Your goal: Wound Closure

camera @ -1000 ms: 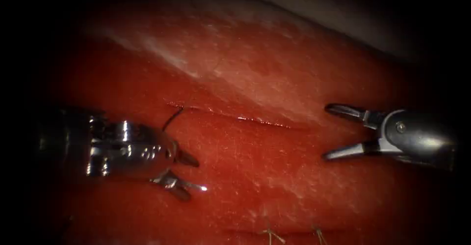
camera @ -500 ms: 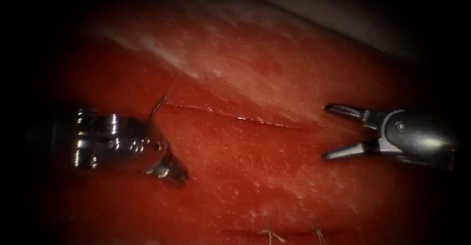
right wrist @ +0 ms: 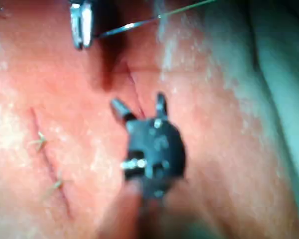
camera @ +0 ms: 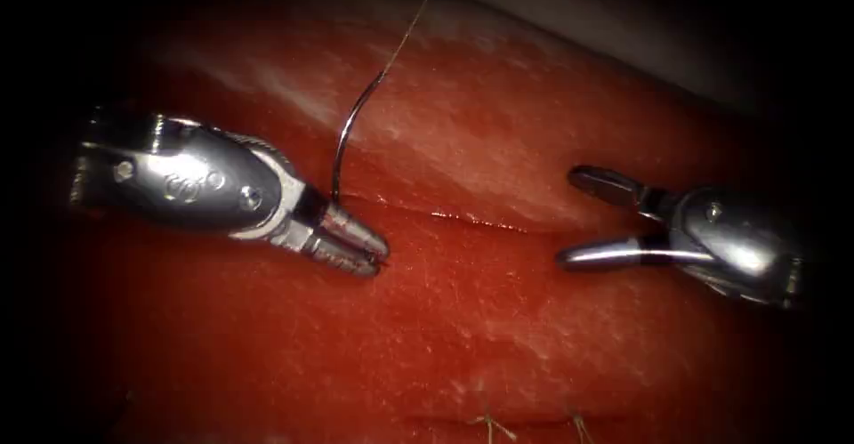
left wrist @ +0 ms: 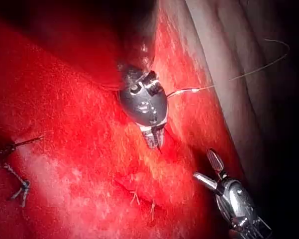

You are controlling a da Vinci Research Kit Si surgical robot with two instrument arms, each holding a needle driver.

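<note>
Left needle driver: enters from the left of the endoscope frame, jaws clenched on the curved needle close to its pointed end, tips just over the left end of the cut.

Curved needle: arcs up from the clenched jaws toward upper centre of the frame, out of the tissue, its swaged end uppermost.

Thread: runs on from the swaged end to the top edge of the frame; in the left wrist view it trails off past the tissue's edge.

Right needle driver: at the right of the frame beyond the cut's right end, jaws spread wide, grasping nothing.

Older stitches: pale thread ends at the bottom centre of the frame, along a second, closed cut.
</note>
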